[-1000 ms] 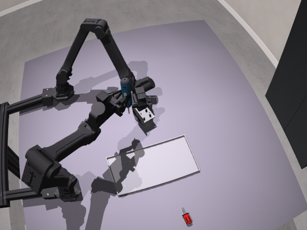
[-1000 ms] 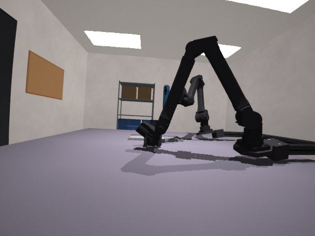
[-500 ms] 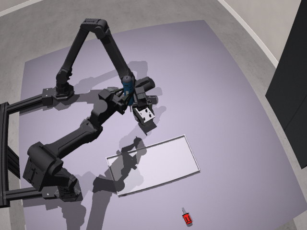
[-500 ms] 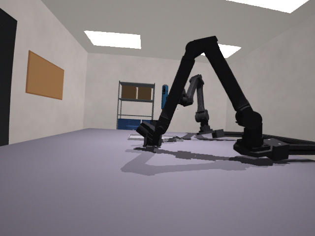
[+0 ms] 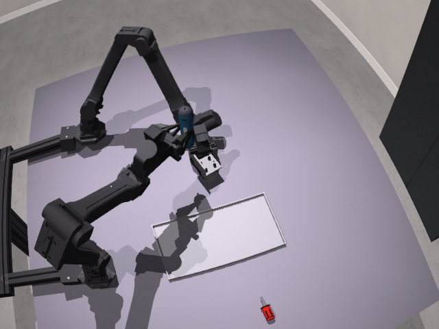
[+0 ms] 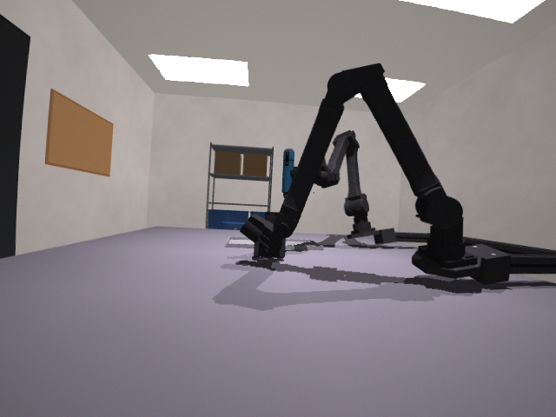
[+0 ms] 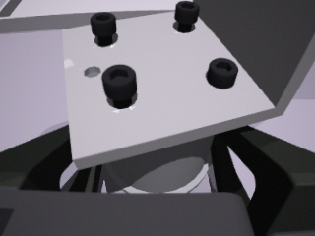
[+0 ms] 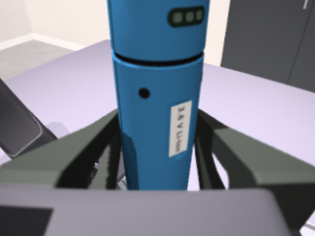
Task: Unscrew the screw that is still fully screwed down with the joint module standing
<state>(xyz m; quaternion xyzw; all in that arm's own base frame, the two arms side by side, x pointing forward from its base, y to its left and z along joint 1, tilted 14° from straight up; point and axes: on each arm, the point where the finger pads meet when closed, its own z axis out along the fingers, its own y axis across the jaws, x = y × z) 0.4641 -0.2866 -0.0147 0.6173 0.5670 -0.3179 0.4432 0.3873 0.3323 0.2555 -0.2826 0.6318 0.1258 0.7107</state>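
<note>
The joint module (image 5: 210, 175) (image 7: 157, 172) stands on the table with a pale bracket plate (image 5: 208, 163) (image 7: 162, 93) on top. Four black screws sit in the plate. Three of them (image 7: 103, 24) (image 7: 187, 12) (image 7: 119, 81) stand raised. The fourth screw (image 7: 222, 72) sits lower. My left gripper (image 5: 205, 150) (image 6: 268, 250) (image 7: 157, 118) is shut around the module's body below the plate. My right gripper (image 5: 184, 140) (image 8: 157, 118) is shut on the blue electric screwdriver (image 5: 185, 120) (image 6: 287, 170) (image 8: 157, 98). It holds the screwdriver upright just beside the module, and its tip is hidden.
A white-rimmed flat tray (image 5: 212, 209) lies in front of the module. A small red-handled screwdriver (image 5: 267, 312) lies near the table's front edge. A dark cabinet (image 5: 414, 123) stands off the table to the right. A metal shelf (image 6: 240, 183) stands by the far wall.
</note>
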